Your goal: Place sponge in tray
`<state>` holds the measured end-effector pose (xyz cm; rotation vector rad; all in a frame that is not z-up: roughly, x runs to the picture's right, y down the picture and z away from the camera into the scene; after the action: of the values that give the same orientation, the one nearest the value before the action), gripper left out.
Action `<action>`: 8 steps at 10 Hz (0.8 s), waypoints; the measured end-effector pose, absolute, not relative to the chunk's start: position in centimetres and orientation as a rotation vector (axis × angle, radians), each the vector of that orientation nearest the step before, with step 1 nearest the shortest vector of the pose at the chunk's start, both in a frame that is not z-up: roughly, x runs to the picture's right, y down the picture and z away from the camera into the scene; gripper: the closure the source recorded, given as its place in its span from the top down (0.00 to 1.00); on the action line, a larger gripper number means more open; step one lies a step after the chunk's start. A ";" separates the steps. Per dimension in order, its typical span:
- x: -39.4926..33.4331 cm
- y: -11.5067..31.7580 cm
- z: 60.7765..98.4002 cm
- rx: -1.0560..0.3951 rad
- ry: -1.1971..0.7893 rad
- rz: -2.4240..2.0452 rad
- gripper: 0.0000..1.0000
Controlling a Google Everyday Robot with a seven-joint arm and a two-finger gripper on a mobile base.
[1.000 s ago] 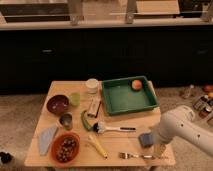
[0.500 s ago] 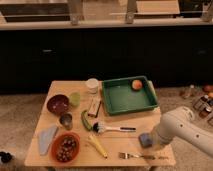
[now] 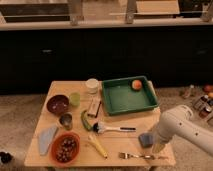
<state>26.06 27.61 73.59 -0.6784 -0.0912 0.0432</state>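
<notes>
The sponge (image 3: 145, 139), a small blue-grey block, sits at the front right of the wooden table (image 3: 60, 87). My gripper (image 3: 153, 142) is at the end of the white arm (image 3: 176, 126), which reaches in from the right. It is low over the table, right against the sponge's right side. The green tray (image 3: 122, 98) stands at the back right of the table, beyond the sponge. An orange fruit (image 3: 136, 85) lies in its far right corner.
On the table: a dark bowl (image 3: 57, 104), green cup (image 3: 74, 99), white container (image 3: 92, 85), tan block (image 3: 94, 106), metal cup (image 3: 66, 120), green vegetable (image 3: 85, 121), brush (image 3: 107, 128), banana (image 3: 98, 145), fork (image 3: 135, 156), orange-red bowl (image 3: 65, 147) and folded cloth (image 3: 46, 137).
My arm has stayed almost in place beside the sponge. The sponge and the other things have stayed in place.
</notes>
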 end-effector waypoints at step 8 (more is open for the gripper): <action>26.2 27.6 74.3 -0.678 -0.106 -0.195 0.80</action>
<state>26.17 27.65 74.35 -0.6781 -0.1060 -0.1954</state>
